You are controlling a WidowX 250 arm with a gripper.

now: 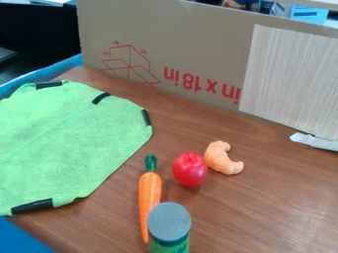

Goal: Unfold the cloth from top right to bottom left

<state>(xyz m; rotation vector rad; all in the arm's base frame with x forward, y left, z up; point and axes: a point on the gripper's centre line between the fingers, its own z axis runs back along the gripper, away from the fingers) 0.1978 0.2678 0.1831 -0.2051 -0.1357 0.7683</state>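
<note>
And the green cloth (72, 141) is lying flat, left of the carrot (149, 192)! Whether the gripper is holding anything, I can't tell.

Observed before my claw: green cloth (72, 143), black-taped at edges, lay spread along the table's (277, 207) left edge.

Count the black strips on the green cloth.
4. On the cloth, one strip is at the top, a second strip at upper right, a third strip at the right corner, a fourth strip at the bottom. More may lie past the left edge.
</note>
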